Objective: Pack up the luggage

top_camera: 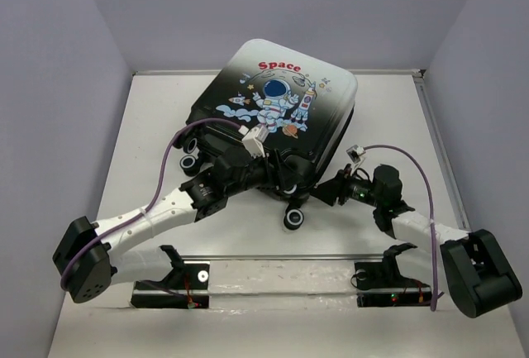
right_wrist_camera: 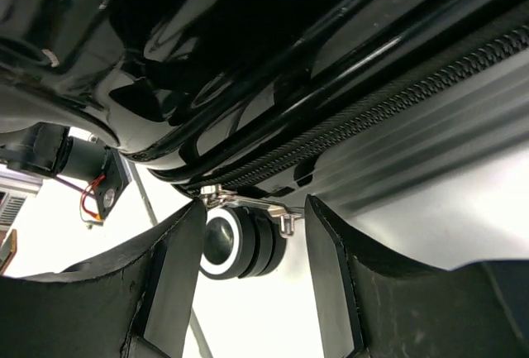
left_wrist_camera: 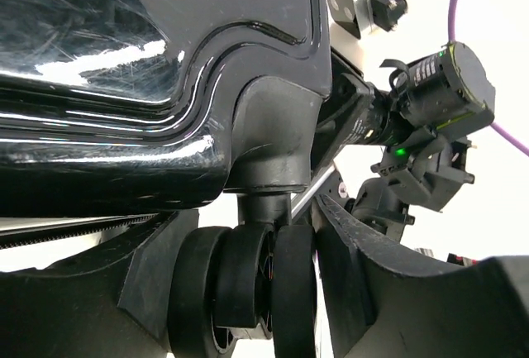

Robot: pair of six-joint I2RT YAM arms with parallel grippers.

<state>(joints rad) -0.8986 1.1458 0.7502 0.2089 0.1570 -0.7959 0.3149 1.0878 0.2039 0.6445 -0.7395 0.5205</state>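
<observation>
The luggage (top_camera: 277, 102) lies flat and closed in the middle of the table, with its astronaut and red "Space" print facing up. My left gripper (top_camera: 283, 184) is at its near edge. In the left wrist view the left gripper (left_wrist_camera: 246, 250) is closing on a black twin caster wheel (left_wrist_camera: 293, 292), one finger on each side. My right gripper (top_camera: 324, 193) is at the near right corner. In the right wrist view the right gripper (right_wrist_camera: 252, 221) is open, and the silver zipper pull (right_wrist_camera: 248, 203) lies between its fingertips, under the zipper track (right_wrist_camera: 397, 93).
Another wheel (top_camera: 293, 219) sticks out at the near edge of the luggage, and two more (top_camera: 189, 162) at its left. The right arm's wrist (left_wrist_camera: 430, 102) is close to the right of the left gripper. Grey walls enclose the white table (top_camera: 149, 126).
</observation>
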